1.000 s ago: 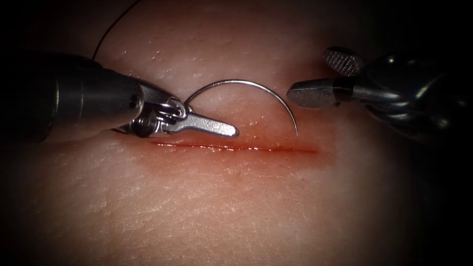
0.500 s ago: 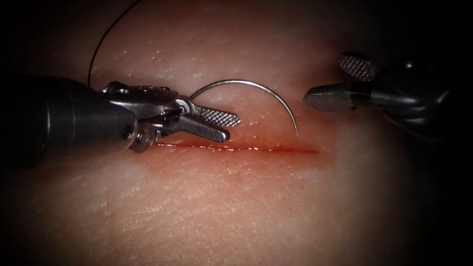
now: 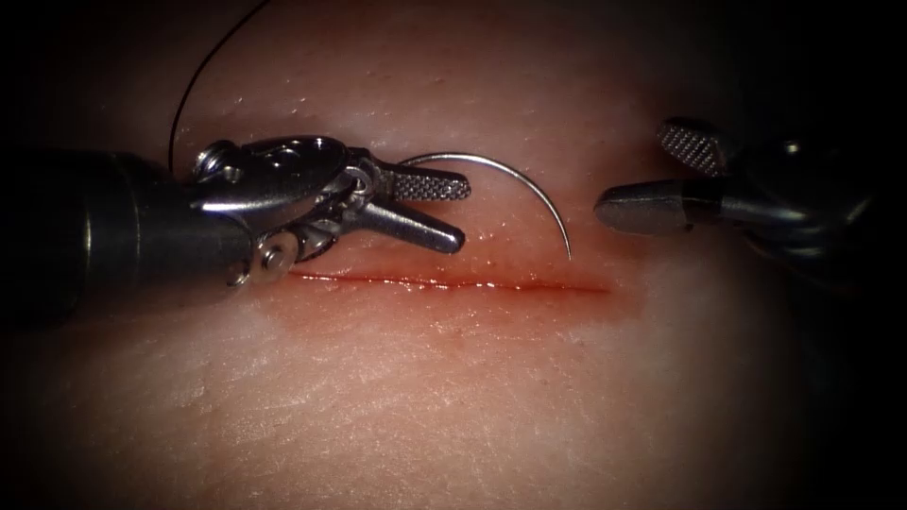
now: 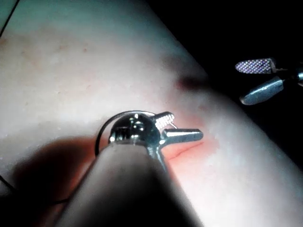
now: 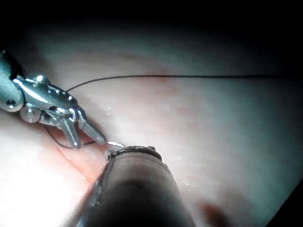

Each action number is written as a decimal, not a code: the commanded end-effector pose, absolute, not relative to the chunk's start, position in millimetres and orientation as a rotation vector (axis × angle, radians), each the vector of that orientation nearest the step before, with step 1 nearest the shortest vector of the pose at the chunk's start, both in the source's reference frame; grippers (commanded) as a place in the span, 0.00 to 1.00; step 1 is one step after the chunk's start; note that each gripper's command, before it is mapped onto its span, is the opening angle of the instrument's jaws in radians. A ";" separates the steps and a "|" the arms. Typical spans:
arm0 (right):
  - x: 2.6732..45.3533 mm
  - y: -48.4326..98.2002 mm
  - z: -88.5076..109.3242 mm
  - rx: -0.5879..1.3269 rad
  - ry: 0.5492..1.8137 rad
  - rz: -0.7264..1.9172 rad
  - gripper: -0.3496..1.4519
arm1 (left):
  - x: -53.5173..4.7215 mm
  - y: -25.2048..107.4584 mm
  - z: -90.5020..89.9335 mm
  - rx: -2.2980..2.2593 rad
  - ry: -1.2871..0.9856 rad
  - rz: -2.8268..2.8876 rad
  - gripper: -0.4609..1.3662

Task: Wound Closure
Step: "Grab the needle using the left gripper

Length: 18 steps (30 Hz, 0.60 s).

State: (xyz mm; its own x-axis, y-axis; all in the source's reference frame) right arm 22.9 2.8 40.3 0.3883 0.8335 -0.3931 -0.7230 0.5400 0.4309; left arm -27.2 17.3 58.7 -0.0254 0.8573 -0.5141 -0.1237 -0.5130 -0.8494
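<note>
Endoscope view: both end effectors, left (image 3: pixel 458 210) and right (image 3: pixel 661 175), gape empty; the needle (image 3: pixel 529 185) lies free on the tissue (image 3: pixel 453 397), above the cut (image 3: pixel 453 282).

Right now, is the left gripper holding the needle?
No: the left gripper is open, and the needle lies free on the tissue.

No text, label, brand, number or sign can be read on anything in these views.
</note>
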 end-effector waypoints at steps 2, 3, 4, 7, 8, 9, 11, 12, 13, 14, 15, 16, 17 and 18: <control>22.8 2.8 40.2 0.204 0.621 0.996 0.65 | -27.5 17.3 59.2 -1.447 -0.697 1.770 0.53; 22.7 2.8 40.2 0.204 0.621 0.995 0.65 | -27.7 17.3 59.3 -1.426 -0.645 1.829 0.53; 22.7 2.8 40.2 0.204 0.621 0.994 0.66 | -27.9 17.3 59.5 -1.402 -0.597 1.881 0.48; 22.5 2.7 40.3 0.204 0.622 0.992 0.66 | -28.7 17.4 60.0 -1.326 -0.451 2.033 0.36; 22.4 2.6 40.3 0.204 0.623 0.991 0.66 | -29.0 17.4 60.1 -1.310 -0.418 2.064 0.33; 22.3 2.6 40.3 0.202 0.624 0.984 0.66 | -29.5 17.4 60.4 -1.300 -0.350 2.122 0.31; 22.2 2.5 40.4 0.202 0.625 0.982 0.66 | -30.0 17.5 60.5 -1.294 -0.288 2.167 0.33; 22.1 2.5 40.4 0.202 0.625 0.981 0.66 | -30.3 17.6 60.6 -1.280 -0.243 2.192 0.32; 22.1 2.5 40.4 0.202 0.626 0.980 0.66 | -30.4 17.6 60.6 -1.275 -0.233 2.197 0.31; 22.0 2.4 40.4 0.204 0.626 0.985 0.66 | -30.7 17.7 60.7 -1.266 -0.205 2.211 0.30; 21.9 2.3 40.4 0.204 0.627 0.983 0.66 | -31.1 17.7 60.7 -1.261 -0.166 2.241 0.31; 21.8 2.3 40.5 0.204 0.627 0.982 0.66 | -31.3 17.7 60.8 -1.258 -0.151 2.251 0.31; 21.7 2.2 40.5 0.206 0.627 0.986 0.66 | -31.7 17.7 60.9 -1.248 -0.107 2.281 0.34; 21.6 2.1 40.5 0.206 0.628 0.985 0.66 | -32.1 17.6 61.0 -1.239 -0.065 2.312 0.36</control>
